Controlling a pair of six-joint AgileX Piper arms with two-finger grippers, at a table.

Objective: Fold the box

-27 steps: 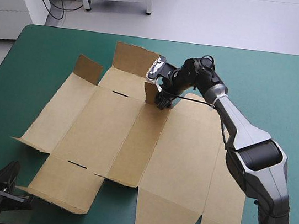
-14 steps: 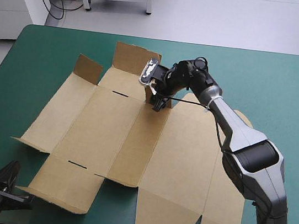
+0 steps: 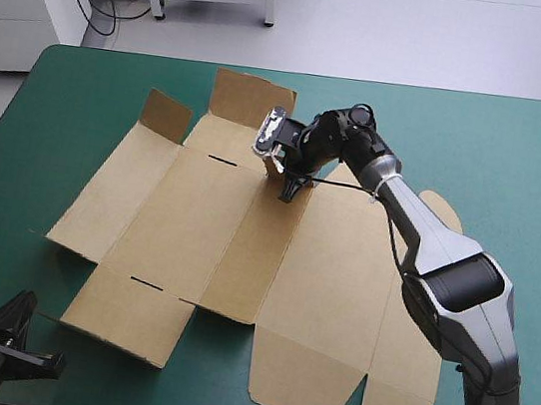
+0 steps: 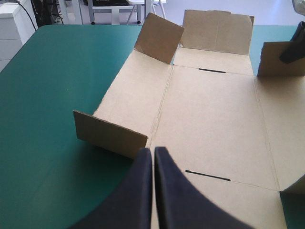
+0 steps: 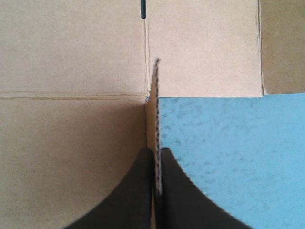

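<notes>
The brown box [image 3: 207, 224] lies as an unfolded sheet on the teal-green cover, with several small flaps standing up along its far and left edges. My right gripper [image 3: 291, 181] reaches over the far edge of the sheet. It is shut on a small upright flap [image 3: 274, 162]. In the right wrist view the flap's thin edge [image 5: 156, 95] runs straight between the black fingers of that gripper [image 5: 156, 151]. My left gripper [image 4: 153, 150] is shut and empty, raised over the table's near left corner [image 3: 32, 358]. It points across the box [image 4: 214, 119].
A tall flap [image 3: 253, 97] and a smaller one [image 3: 165, 112] stand raised at the box's far side. A low wall [image 4: 109, 133] rises just ahead of my left gripper. Bare teal-green cover [image 3: 517, 167] lies right of the box and along the left edge.
My right gripper moved slightly left and shut on the small upright flap. The whole sheet slid away from the near left corner, toward the far right.
</notes>
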